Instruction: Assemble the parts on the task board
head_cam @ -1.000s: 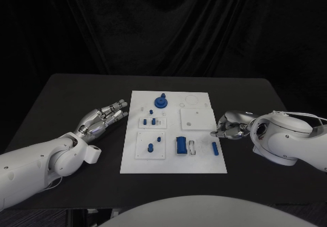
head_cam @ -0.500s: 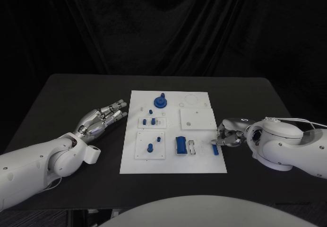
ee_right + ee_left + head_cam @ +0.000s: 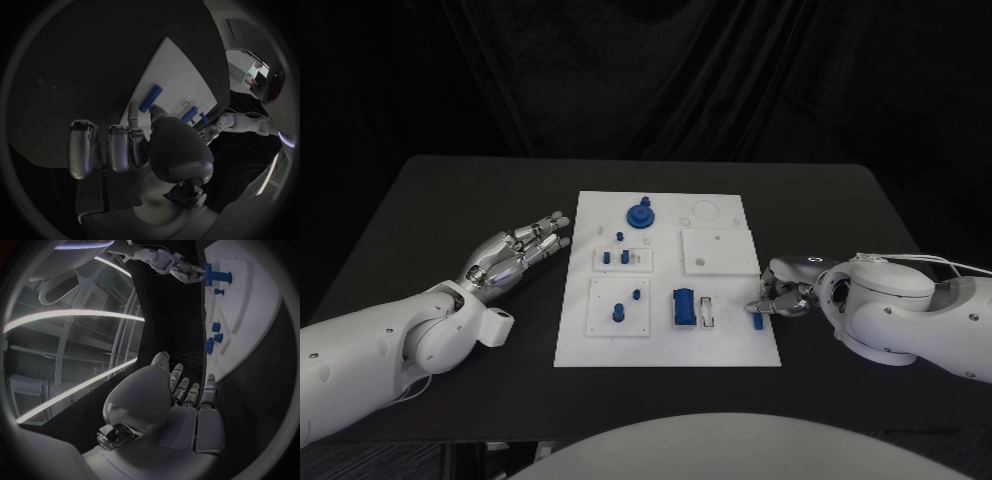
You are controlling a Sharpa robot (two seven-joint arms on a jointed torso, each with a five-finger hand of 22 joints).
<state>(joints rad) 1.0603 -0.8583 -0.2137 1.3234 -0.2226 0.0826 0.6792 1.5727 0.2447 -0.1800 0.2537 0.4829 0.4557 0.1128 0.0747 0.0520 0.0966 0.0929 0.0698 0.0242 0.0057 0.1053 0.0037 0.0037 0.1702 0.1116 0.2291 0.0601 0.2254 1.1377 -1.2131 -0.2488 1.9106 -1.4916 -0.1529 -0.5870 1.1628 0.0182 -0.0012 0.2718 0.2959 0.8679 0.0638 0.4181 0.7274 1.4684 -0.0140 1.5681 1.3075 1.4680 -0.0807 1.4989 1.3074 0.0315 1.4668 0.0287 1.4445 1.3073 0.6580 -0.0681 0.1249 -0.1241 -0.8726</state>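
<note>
Right hand (image 3: 788, 287) at the board's (image 3: 666, 352) right edge, fingers curled beside a blue peg (image 3: 756, 315), grasp unclear; left hand (image 3: 516, 252) spread above the surface (image 3: 444, 200).

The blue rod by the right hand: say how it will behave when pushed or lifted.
The blue rod looks round and slender, so it probably rolls sideways if nudged. It seems rigid and light. Lying flat on the white board, it may slip between the right hand's fingers.

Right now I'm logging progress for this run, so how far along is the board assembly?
Early to midway, by the look of it. Several blue pieces already stand on the task board, among them a tall knob. The right hand is at the loose blue rod by the board's right edge; whether it grips is unclear. The left hand hovers open beside the board. The plain white square plate holds no parts.
</note>
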